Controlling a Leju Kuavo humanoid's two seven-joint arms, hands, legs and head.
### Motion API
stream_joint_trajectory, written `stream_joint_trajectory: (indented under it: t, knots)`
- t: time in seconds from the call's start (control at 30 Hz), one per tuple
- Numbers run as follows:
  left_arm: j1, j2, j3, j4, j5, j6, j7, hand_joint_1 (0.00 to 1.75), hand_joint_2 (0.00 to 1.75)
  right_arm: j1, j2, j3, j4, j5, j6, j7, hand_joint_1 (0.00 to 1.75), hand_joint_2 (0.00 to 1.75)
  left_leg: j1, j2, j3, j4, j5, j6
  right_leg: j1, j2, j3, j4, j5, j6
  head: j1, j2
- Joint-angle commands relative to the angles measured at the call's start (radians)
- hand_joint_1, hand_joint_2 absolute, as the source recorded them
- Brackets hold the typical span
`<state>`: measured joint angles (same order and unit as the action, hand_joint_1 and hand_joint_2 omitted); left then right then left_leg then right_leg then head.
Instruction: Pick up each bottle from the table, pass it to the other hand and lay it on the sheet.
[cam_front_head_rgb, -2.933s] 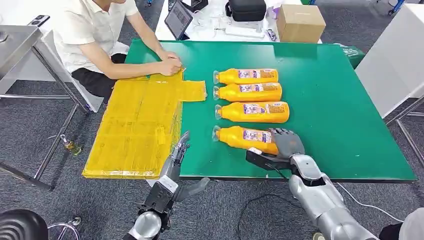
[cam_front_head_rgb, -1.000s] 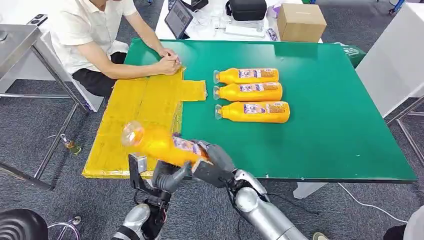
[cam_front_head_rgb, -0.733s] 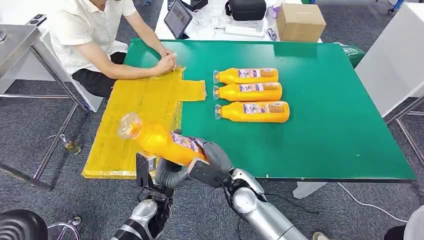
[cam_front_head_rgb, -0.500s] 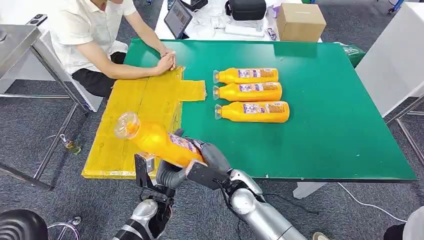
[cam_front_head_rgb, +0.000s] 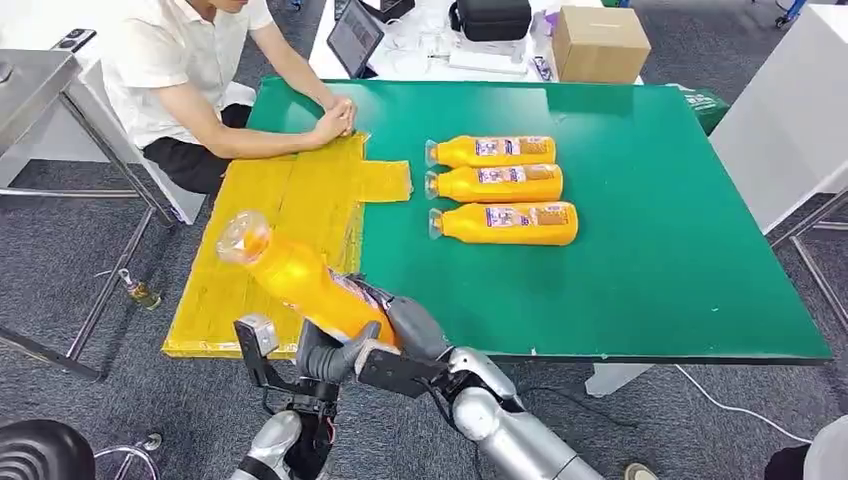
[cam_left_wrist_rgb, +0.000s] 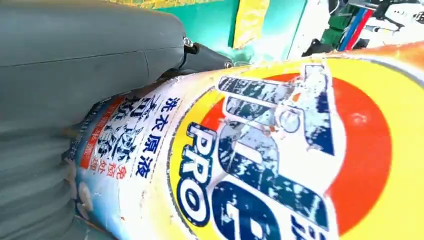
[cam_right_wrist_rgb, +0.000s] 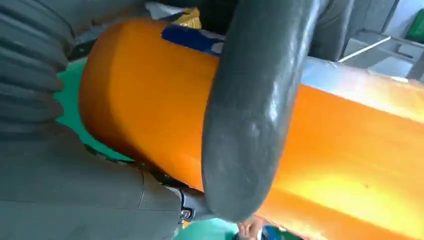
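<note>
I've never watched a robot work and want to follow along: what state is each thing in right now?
Held bottle: lifted, tilted, cap end up, both hands on it.
Right hand: grips the bottle's base.
Left hand: holds the bottle from below.
Three bottles: lying on the green table.
Yellow sheet: flat, no bottle on it.
Person's hands: resting on the sheet's far edge.

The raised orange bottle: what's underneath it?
Both hands, left hand and right hand, grip the raised bottle from below. The yellow sheet lies beneath, partly hidden.
</note>
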<state>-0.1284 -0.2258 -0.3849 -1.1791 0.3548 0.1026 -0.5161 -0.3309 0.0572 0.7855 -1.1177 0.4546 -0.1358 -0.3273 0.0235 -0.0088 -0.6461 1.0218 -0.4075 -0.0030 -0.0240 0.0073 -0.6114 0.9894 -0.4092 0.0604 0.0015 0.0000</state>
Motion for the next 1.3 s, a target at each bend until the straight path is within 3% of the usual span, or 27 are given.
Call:
stream_joint_trajectory:
  t: [0.03, 0.27, 0.37, 0.4, 0.43, 0.5, 0.53, 0.6, 0.63, 0.83, 0.93, 0.97, 1.0, 1.1, 1.3]
  knots:
    - [-0.043, 0.006, 0.056, -0.028, 0.01, -0.001, -0.004, 1.75, 1.75, 0.041, -0.024, 0.057, 0.079, 0.054, -0.048, 0.023, 0.0, 1.75, 0.001, -0.003, 0.005, -0.001, -0.001, 0.001, 0.002, -0.004, 0.007, -0.002, -0.002, -0.003, 0.0, 0.0]
    - [-0.081, 0.01, 0.13, 0.075, 0.052, 0.081, 0.057, 1.75, 1.75, 0.089, -0.015, 0.02, 0.071, 0.143, -0.177, 0.029, 0.0, 1.75, 0.001, -0.003, 0.003, -0.001, 0.0, 0.001, 0.001, -0.003, 0.004, -0.002, -0.001, -0.002, 0.0, 0.0]
    - [-0.089, 0.019, 0.132, 0.095, 0.053, 0.074, 0.055, 1.75, 1.75, 0.091, -0.017, 0.022, 0.075, 0.142, -0.182, 0.026, 0.0, 1.75, 0.001, -0.003, 0.008, -0.003, -0.001, 0.001, 0.002, -0.005, 0.01, -0.003, -0.002, -0.004, 0.0, 0.0]
    - [-0.102, 0.022, 0.126, 0.121, 0.024, 0.113, 0.049, 1.75, 1.75, 0.095, -0.014, 0.013, 0.078, 0.152, -0.211, 0.025, 0.0, 1.75, 0.001, -0.002, 0.003, -0.001, 0.0, 0.001, 0.001, -0.003, 0.004, -0.002, -0.001, -0.002, 0.0, 0.0]
    - [-0.112, 0.023, 0.129, 0.143, 0.007, 0.147, 0.057, 1.75, 1.75, 0.103, -0.012, 0.001, 0.08, 0.169, -0.248, 0.021, 0.0, 1.75, 0.001, -0.002, 0.005, -0.002, -0.001, 0.001, 0.001, -0.003, 0.006, -0.002, -0.001, -0.003, 0.0, 0.0]
    - [-0.139, 0.045, 0.124, 0.205, -0.019, 0.175, 0.079, 1.75, 1.75, 0.15, 0.001, -0.041, 0.028, 0.166, -0.411, -0.091, 0.0, 1.75, 0.0, -0.002, 0.003, -0.002, 0.0, 0.001, 0.001, -0.002, 0.004, -0.001, -0.001, -0.002, 0.0, 0.0]
    - [-0.148, 0.063, 0.118, 0.237, -0.031, 0.167, 0.094, 1.66, 1.75, 0.177, -0.001, -0.052, -0.035, 0.163, -0.464, -0.121, 0.0, 1.75, 0.001, -0.002, 0.009, -0.003, -0.002, 0.002, 0.002, -0.003, 0.011, -0.003, -0.002, -0.005, 0.0, 0.0]
    - [-0.159, 0.076, 0.132, 0.279, -0.033, 0.17, 0.11, 1.62, 1.75, 0.206, -0.012, -0.062, -0.12, 0.197, -0.549, -0.118, 0.0, 1.75, 0.001, -0.002, 0.007, -0.002, -0.002, 0.001, 0.001, -0.003, 0.008, -0.002, -0.002, -0.003, 0.0, 0.0]
    - [-0.167, 0.081, 0.137, 0.3, -0.033, 0.172, 0.117, 1.75, 1.75, 0.215, -0.017, -0.066, -0.154, 0.194, -0.557, -0.114, 0.0, 1.75, 0.0, -0.002, 0.004, -0.002, -0.001, 0.001, 0.0, -0.002, 0.005, -0.001, -0.002, -0.002, 0.0, 0.0]
    - [-0.189, 0.081, 0.14, 0.326, -0.071, 0.219, 0.111, 1.75, 1.75, 0.244, 0.003, -0.135, -0.195, 0.203, -0.562, -0.154, 0.0, 1.75, 0.0, -0.002, 0.005, -0.001, -0.002, 0.001, 0.001, -0.003, 0.006, -0.001, -0.002, -0.003, 0.0, 0.0]
    - [-0.242, 0.129, 0.028, 0.377, -0.378, 0.451, 0.076, 1.75, 1.75, 0.246, 0.004, -0.14, -0.202, 0.174, -0.562, -0.171, 0.0, 1.75, 0.0, -0.002, 0.003, -0.001, -0.001, 0.001, 0.001, -0.002, 0.004, -0.001, -0.002, -0.003, 0.0, 0.0]
    - [-0.275, 0.154, -0.017, 0.414, -0.547, 0.548, 0.105, 1.75, 1.75, 0.243, 0.004, -0.136, -0.206, 0.168, -0.553, -0.169, 0.0, 1.75, 0.0, -0.002, 0.001, -0.001, 0.0, 0.001, 0.001, -0.002, 0.002, 0.0, -0.001, -0.002, 0.0, 0.0]
    - [-0.302, 0.173, -0.044, 0.442, -0.661, 0.587, 0.153, 1.64, 1.75, 0.238, 0.006, -0.132, -0.205, 0.17, -0.546, -0.17, 0.0, 1.75, 0.0, -0.002, 0.003, -0.001, -0.001, 0.001, 0.001, -0.002, 0.005, -0.001, -0.002, -0.003, 0.0, 0.0]
    - [-0.388, 0.214, -0.059, 0.523, -1.005, 0.577, 0.353, 1.61, 1.75, 0.221, 0.02, -0.13, -0.205, 0.164, -0.509, -0.171, 0.0, 1.75, 0.0, -0.002, 0.004, -0.001, -0.001, 0.001, 0.001, -0.003, 0.005, 0.0, -0.002, -0.003, 0.0, 0.0]
    - [-0.384, 0.202, -0.016, 0.514, -1.048, 0.554, 0.353, 1.62, 1.75, 0.221, 0.022, -0.133, -0.206, 0.166, -0.503, -0.171, 0.0, 1.75, 0.0, 0.001, 0.003, -0.001, -0.001, 0.001, 0.001, 0.001, 0.003, 0.0, 0.0, -0.002, 0.0, 0.0]
